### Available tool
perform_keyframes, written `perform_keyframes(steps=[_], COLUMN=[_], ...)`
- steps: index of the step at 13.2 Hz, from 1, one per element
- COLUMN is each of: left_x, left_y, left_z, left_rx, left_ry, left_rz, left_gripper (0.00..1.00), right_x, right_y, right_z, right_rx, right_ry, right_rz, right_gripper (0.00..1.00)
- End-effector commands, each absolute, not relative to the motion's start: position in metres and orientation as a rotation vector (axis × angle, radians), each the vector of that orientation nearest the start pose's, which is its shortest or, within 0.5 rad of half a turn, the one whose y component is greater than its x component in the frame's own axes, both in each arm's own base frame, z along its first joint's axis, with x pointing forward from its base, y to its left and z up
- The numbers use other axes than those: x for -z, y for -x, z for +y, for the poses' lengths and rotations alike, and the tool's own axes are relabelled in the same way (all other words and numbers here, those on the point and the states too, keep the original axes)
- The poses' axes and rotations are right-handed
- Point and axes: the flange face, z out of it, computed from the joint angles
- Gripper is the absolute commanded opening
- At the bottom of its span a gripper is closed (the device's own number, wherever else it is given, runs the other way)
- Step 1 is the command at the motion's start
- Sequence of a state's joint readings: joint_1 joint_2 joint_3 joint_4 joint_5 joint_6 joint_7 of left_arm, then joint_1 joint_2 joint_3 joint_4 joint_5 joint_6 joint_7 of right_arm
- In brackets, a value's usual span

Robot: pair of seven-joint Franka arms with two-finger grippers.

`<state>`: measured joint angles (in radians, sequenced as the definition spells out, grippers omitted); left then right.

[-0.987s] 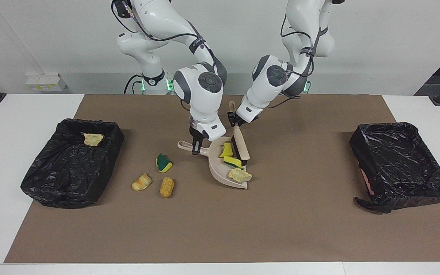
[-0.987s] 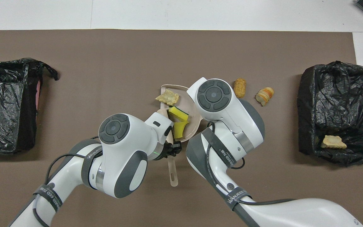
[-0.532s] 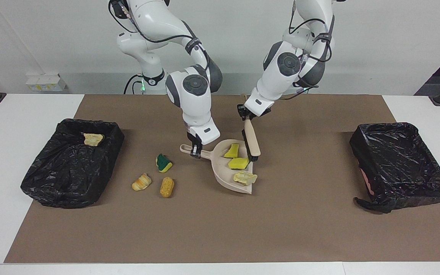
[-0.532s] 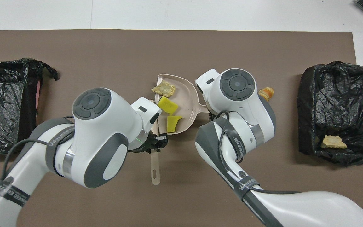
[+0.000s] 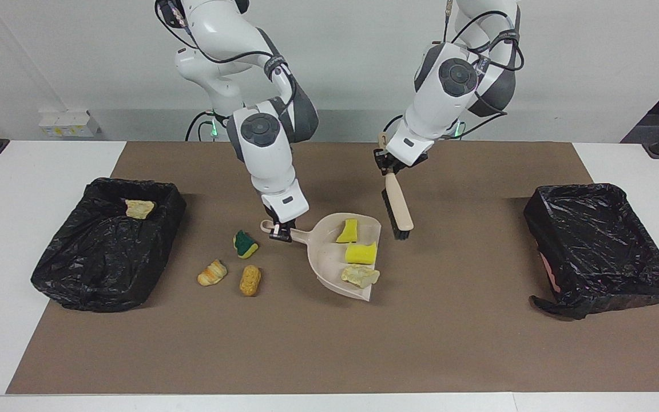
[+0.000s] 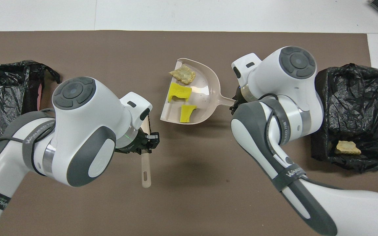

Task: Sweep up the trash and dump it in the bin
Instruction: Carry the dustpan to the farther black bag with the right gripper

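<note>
My right gripper (image 5: 280, 230) is shut on the handle of the beige dustpan (image 5: 325, 254), which also shows in the overhead view (image 6: 206, 95). The pan holds two yellow sponge chunks (image 5: 348, 230) (image 5: 361, 252) and a pastry piece (image 5: 359, 276). My left gripper (image 5: 388, 163) is shut on the handle of the beige brush (image 5: 399, 209), which hangs over the mat beside the pan's mouth. A green-and-yellow sponge piece (image 5: 245, 244) and two pastry pieces (image 5: 212, 273) (image 5: 250, 280) lie on the mat between the pan's handle and the bin (image 5: 95, 274) at the right arm's end.
That black-lined bin holds one pastry piece (image 5: 139, 208). A second black-lined bin (image 5: 598, 252) stands at the left arm's end of the brown mat (image 5: 329, 343). In the overhead view the right arm covers the loose trash.
My left gripper has lifted the brush out of the dustpan and carried it toward the left arm's end. My right gripper has swung the loaded dustpan a little, and its mouth has turned.
</note>
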<state>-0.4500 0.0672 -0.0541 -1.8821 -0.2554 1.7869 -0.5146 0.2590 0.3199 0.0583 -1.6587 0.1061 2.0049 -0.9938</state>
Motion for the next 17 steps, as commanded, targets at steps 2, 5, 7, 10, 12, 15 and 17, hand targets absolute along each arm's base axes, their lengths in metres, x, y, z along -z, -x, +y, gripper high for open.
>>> perform_keyframes(steps=[2,5,7,10,12,15,17], left_x=[-0.423,-0.396,-0.390,-0.373,-0.366,-0.355,-0.350], left_y=[-0.469,-0.433,-0.417,-0.378,-0.348,-0.314,-0.311], left_z=[-0.293,-0.333,-0.350,-0.367,-0.369,-0.373,-0.374], left_rx=[-0.378,-0.351,-0.325,-0.305,-0.269,-0.262,-0.237], left_ry=[3.248,3.237,3.209,3.182,3.189,3.177,3.189], left_rz=[-0.115,-0.072,-0.069,-0.083,-0.091,-0.075,-0.104], left_gripper=[0.00,0.00,0.00,0.00,0.00,0.00,0.00], right_x=[-0.468,-0.479,-0.491,-0.517,-0.539,-0.549,-0.555], right_y=[-0.633,-0.639,-0.635,-0.629,-0.624,-0.611,-0.604], right_z=[0.120,0.034,-0.019,-0.098,-0.144,-0.217,-0.242], right_rx=[0.079,0.047,0.009,-0.013,-0.021,-0.014,-0.002], right_ry=[2.366,2.316,2.313,2.398,2.423,2.474,2.503], right_rz=[-1.833,-1.905,-1.967,-1.958,-1.976,-1.970,-1.959], right_gripper=[0.00,0.00,0.00,0.00,0.00,0.00,0.00])
